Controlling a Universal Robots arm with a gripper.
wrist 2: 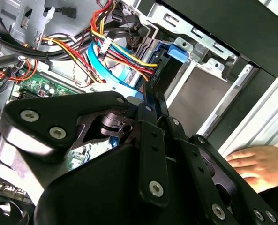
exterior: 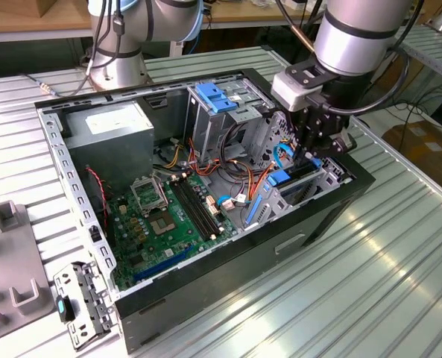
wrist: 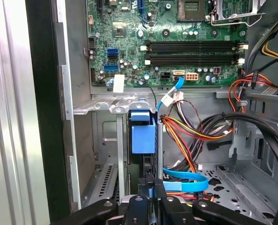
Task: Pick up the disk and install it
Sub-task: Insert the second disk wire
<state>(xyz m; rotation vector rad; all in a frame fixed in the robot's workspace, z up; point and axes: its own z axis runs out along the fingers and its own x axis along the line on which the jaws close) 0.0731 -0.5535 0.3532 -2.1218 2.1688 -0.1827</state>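
Gripper (exterior: pixel 312 158) is down in the case (exterior: pixel 228 261) at about 3 o'clock in the exterior view, fingers (wrist: pixel 150 187) pinching the disk (wrist: pixel 143 136) on edge. Disk stands upright in the drive cage (exterior: pixel 310 190), blue rail showing, cables (wrist: pixel 199 131) beside it.

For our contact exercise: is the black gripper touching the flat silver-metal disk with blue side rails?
Touching: first wrist view shows the gripper clamping the disk edge-on.

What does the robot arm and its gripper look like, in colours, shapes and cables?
The arm is a thick silver-grey cylinder with a black band; black cables run beside it. A white block sits at the wrist. The gripper is matte black, made of angular linkage bars with silver screw heads.
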